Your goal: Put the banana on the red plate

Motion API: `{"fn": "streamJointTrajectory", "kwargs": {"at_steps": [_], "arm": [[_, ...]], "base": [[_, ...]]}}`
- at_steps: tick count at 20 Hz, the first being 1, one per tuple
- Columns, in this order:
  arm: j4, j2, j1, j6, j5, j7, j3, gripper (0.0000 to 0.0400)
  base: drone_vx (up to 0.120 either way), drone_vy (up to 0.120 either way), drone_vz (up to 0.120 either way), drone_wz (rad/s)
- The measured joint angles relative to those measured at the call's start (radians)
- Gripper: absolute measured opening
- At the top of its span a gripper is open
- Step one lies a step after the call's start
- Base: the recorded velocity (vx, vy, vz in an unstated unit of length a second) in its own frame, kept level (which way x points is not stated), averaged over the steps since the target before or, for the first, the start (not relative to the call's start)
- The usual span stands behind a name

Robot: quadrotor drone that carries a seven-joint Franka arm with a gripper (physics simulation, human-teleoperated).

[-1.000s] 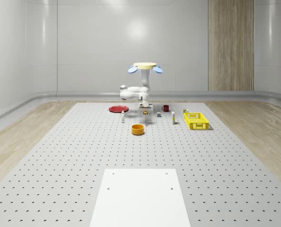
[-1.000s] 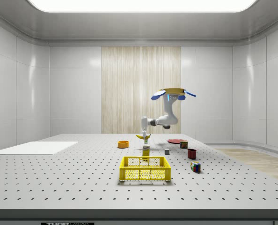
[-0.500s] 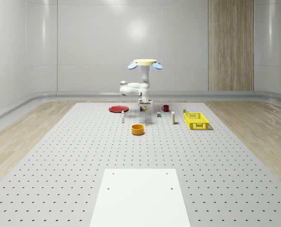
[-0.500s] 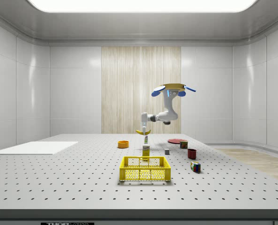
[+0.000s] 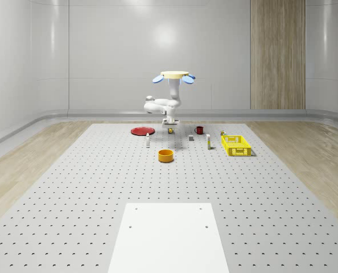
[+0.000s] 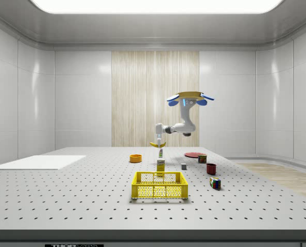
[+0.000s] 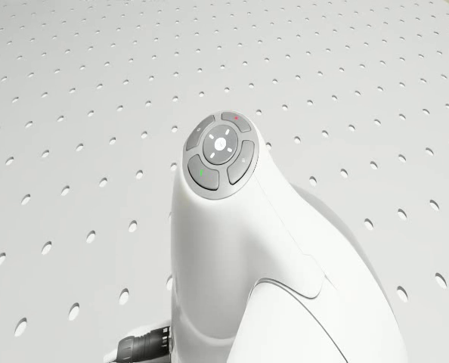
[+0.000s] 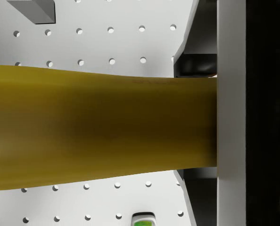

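Your hand (image 6: 158, 144) is clamped on the banana (image 6: 157, 145), held high over the tabletop (image 5: 101, 187) to clear clutter; the drone (image 5: 174, 76) hovers right of the red plate (image 5: 141, 131).

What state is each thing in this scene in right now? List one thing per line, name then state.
Drone: hovering above the table, near the red plate.
Gripper: shut on the banana, held in the air.
Banana: lifted clear of the table, clamped in the jaws.
Red plate: flat on the table, nothing on it.
Yellow basket: upright on the table.
Orange bowl: upright on the table.
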Motion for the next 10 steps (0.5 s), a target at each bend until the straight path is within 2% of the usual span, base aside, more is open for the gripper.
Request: {"fn": "streamJointTrajectory", "kwargs": {"at_steps": [10], "arm": [[0.0, -0.028, -0.003, 0.027, 0.008, -0.283, 0.004, 0.02]], "base": [[0.0, 0.0, 0.0, -0.3]]}}
